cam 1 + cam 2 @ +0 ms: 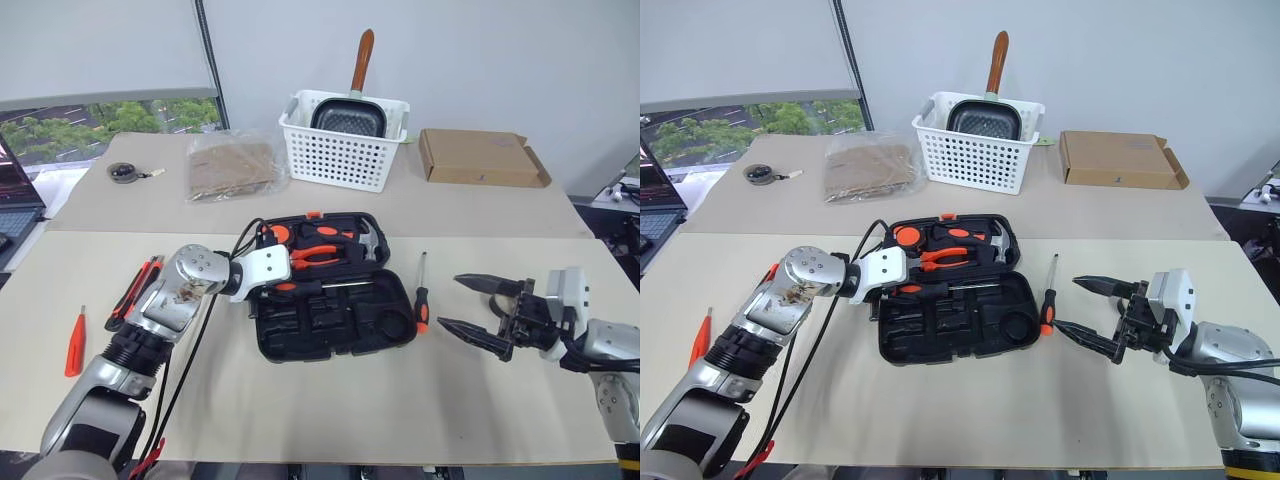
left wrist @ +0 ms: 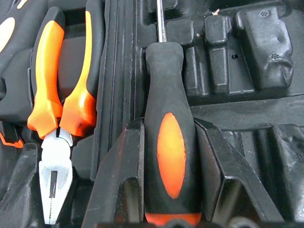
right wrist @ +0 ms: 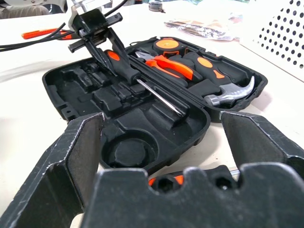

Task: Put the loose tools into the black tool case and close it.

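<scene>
Left wrist view: left gripper (image 2: 172, 209) is partly open around the rigid, light screwdriver (image 2: 170, 142) mid-handle, over the black tool case (image 1: 330, 335). Right gripper (image 1: 478, 305) stands apart.

- The black tool case (image 1: 330, 335) is lying open at the table's middle, moulded slots showing.
- One orange-and-black screwdriver (image 2: 170, 156) is resting in the case's near half; another (image 1: 422, 297) is lying just right of it.
- The red screwdriver (image 1: 75, 343) and utility knife (image 1: 133, 291) are lying far left.

Tool case (image 1: 330, 330) matt black plastic; hammer (image 1: 368, 240) head shiny steel.
</scene>
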Motion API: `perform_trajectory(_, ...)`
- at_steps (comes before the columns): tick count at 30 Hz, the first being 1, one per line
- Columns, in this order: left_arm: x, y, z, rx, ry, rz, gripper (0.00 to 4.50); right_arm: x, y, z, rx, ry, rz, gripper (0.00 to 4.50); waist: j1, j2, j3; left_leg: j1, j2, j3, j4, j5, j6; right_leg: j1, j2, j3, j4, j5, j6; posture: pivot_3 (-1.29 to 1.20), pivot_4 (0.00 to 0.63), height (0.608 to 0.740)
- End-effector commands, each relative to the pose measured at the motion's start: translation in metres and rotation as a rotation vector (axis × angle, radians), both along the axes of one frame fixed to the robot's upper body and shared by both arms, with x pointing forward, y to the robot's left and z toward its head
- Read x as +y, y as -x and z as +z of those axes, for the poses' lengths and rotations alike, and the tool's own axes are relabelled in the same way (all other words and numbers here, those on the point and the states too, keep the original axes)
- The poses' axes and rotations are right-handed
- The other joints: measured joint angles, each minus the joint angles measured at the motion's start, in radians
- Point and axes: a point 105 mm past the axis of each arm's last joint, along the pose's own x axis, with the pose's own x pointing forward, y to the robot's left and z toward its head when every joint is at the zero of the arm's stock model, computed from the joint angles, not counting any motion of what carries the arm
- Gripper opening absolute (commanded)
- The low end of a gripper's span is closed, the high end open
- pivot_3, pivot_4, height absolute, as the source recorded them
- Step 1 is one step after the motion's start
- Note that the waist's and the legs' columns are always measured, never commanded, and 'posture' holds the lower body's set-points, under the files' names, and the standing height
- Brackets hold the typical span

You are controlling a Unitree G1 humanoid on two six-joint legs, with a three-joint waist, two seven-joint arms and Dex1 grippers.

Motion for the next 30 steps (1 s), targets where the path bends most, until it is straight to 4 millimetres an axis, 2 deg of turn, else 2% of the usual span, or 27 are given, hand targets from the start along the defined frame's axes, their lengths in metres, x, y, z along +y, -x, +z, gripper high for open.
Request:
perform_trajectory(1,0.004,-0.003,0.004,-0.026,-0.019,0.019,2.25,-0.003,0.000,0.012,-0.057,0.008,-0.006,4.50,0.000,0.000,0.000,0.000,0.000,0.000,0.000,0.000,0.000,0.000,0.000,0.000,0.000,0.000,0.000,0.00,0.150,0.700)
perform_trajectory(2,0.004,-0.006,0.006,-0.049,-0.017,0.025,2.53,-0.003,0.000,0.012,-0.057,0.007,-0.007,4.50,0.000,0.000,0.000,0.000,0.000,0.000,0.000,0.000,0.000,0.000,0.000,0.000,0.000,0.000,0.000,0.00,0.150,0.700)
perform_trajectory(5,0.004,-0.010,0.016,-0.085,0.004,0.036,3.71,-0.003,0.000,0.012,-0.056,0.007,-0.008,4.50,0.001,0.000,0.000,0.000,0.000,0.000,0.001,0.000,0.000,0.000,0.000,0.000,0.001,0.000,0.000,0.00,0.150,0.700)
perform_trajectory(6,0.003,-0.009,0.022,-0.091,0.021,0.033,3.94,-0.003,0.000,0.012,-0.055,0.007,-0.009,4.50,0.002,0.000,0.000,0.000,0.000,0.000,0.002,0.000,0.000,0.000,0.000,0.000,0.001,0.000,0.000,0.00,0.150,0.700)
perform_trajectory(13,-0.006,-0.008,0.074,-0.137,0.203,0.036,3.94,-0.004,0.001,0.010,-0.051,0.006,-0.008,4.50,0.000,0.000,0.000,-0.001,0.000,-0.001,0.003,0.000,0.001,0.000,0.000,0.000,0.002,0.000,0.000,0.00,0.150,0.700)
perform_trajectory(15,-0.012,-0.010,0.078,-0.127,0.266,0.055,3.41,-0.003,0.000,0.010,-0.051,0.004,-0.007,4.50,0.002,0.000,0.000,-0.002,0.000,-0.001,0.003,0.000,0.001,0.000,0.000,0.000,0.002,0.000,0.000,0.00,0.150,0.700)
perform_trajectory(17,-0.017,-0.012,0.073,-0.118,0.281,0.065,2.93,-0.003,-0.001,0.009,-0.052,0.002,-0.005,4.50,0.002,0.000,0.000,-0.002,-0.001,-0.001,0.003,0.000,0.001,0.001,0.000,0.000,0.001,0.000,0.000,0.00,0.150,0.700)
perform_trajectory(19,-0.027,-0.013,0.061,-0.099,0.298,0.069,2.04,-0.002,-0.002,0.009,-0.055,0.000,-0.005,4.50,0.001,0.000,0.000,-0.002,-0.001,0.000,0.003,0.000,0.001,0.001,0.000,0.000,0.001,0.000,0.000,0.00,0.150,0.700)
perform_trajectory(24,-0.042,-0.015,0.034,-0.072,0.295,0.072,0.24,-0.003,-0.001,0.009,-0.058,-0.001,-0.011,4.50,0.001,0.000,0.000,-0.002,-0.001,0.000,0.004,0.000,0.001,0.001,0.000,0.000,0.001,0.001,0.001,0.00,0.150,0.700)
perform_trajectory(25,-0.043,-0.016,0.027,-0.059,0.298,0.082,0.10,-0.003,0.000,0.009,-0.057,-0.001,-0.014,4.50,0.001,0.000,0.000,-0.001,-0.001,0.000,0.004,0.000,0.001,0.001,0.000,0.000,0.001,0.001,0.001,0.00,0.150,0.700)
perform_trajectory(30,-0.046,-0.020,-0.013,0.004,0.231,0.096,0.10,-0.005,0.002,0.008,-0.056,0.000,-0.025,4.50,0.000,0.000,0.000,0.000,-0.001,-0.001,0.004,0.000,0.001,0.001,0.000,0.000,0.002,0.001,0.001,0.00,0.150,0.700)
